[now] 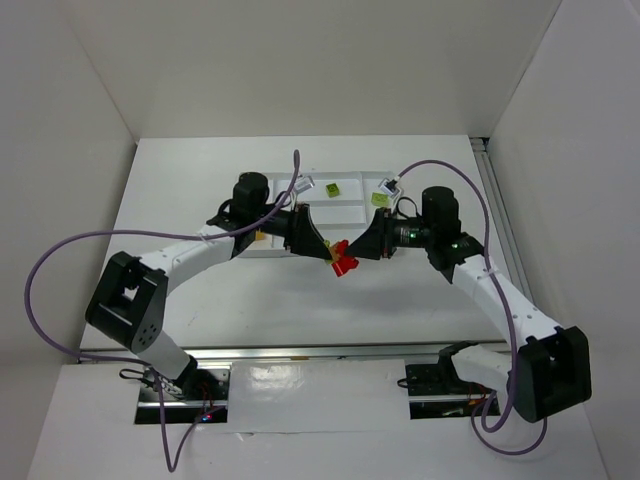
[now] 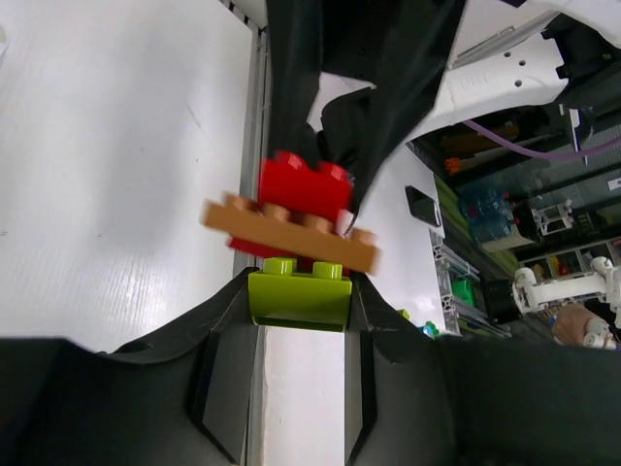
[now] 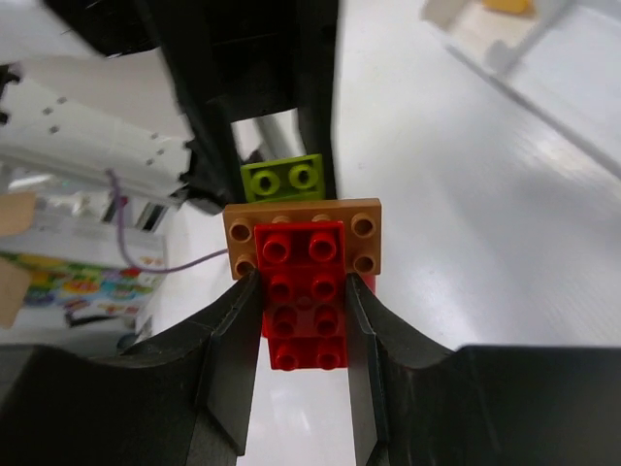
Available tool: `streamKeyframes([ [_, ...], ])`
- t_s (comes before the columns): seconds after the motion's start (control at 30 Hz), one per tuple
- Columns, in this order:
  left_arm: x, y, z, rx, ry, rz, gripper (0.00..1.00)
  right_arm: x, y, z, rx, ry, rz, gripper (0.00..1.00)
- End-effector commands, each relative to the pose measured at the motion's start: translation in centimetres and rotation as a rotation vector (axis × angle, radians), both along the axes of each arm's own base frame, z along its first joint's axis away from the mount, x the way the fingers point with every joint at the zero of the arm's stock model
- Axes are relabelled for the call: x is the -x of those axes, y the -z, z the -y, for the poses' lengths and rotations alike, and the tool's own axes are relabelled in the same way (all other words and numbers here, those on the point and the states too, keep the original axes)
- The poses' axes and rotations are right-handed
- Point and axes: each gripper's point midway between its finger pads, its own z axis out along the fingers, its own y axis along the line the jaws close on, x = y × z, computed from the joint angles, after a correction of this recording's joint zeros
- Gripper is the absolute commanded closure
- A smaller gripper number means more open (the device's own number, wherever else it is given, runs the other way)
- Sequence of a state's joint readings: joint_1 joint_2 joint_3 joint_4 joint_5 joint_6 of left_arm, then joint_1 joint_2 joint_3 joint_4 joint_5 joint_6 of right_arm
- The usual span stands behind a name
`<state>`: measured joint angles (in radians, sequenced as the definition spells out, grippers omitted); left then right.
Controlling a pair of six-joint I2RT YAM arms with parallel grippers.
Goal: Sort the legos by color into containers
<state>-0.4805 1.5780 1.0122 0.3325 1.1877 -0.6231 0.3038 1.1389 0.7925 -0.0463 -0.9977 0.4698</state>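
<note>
The four-piece stack [image 1: 343, 260] hangs between the two arms over the middle of the worktop [image 1: 250, 310], just on the near side of the white tray [image 1: 355, 213], which lies toward the far edge. The left gripper [image 2: 299, 291] is clamped on the lime green brick [image 2: 296, 299] at one end. The right gripper [image 3: 303, 291] is clamped on the red brick [image 3: 304, 320] at the other. The orange-tan plate [image 2: 289, 236] and a second red brick sit between them, held by neither.

The stack's long axis runs left to right, straight from one gripper to the other, and the plate lies crosswise to it. Separating the pieces therefore looks like a pull along that line.

From above, the fingers partly hide the green brick, and the arms cover much of the tray. Which compartment holds what cannot be told, apart from two loose green pieces [image 1: 331, 187] near its far side and a yellow one at its left end.
</note>
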Motion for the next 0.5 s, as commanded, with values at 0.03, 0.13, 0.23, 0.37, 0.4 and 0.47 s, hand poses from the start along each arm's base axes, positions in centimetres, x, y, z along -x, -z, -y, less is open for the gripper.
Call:
streamKeyframes([
  [0.03,0.7,-0.5,0.0,0.022,0.039,0.051,1.0,-2.8,-0.4,2.4,0.074,0.168,0.059,0.81],
  [0.13,0.6,0.3,-0.7,0.008,0.02,0.033,1.0,-3.0,-0.7,3.0,0.069,0.184,0.067,0.81],
  [0.23,-0.6,1.2,-2.2,-0.028,-0.051,-0.012,1.0,-3.4,-0.1,3.5,0.093,0.215,0.05,0.81],
  [0.37,-6.2,2.5,-4.6,-0.182,-0.307,-0.091,1.0,-5.0,1.7,5.2,0.195,0.359,0.012,0.81],
  [0.4,-8.1,3.2,-5.2,-0.232,-0.418,-0.147,1.0,-5.4,2.1,5.6,0.216,0.393,0.007,0.81],
  [0.47,-10.2,3.7,-5.6,-0.268,-0.518,-0.202,1.0,-6.1,2.3,6.6,0.245,0.477,-0.001,0.81],
])
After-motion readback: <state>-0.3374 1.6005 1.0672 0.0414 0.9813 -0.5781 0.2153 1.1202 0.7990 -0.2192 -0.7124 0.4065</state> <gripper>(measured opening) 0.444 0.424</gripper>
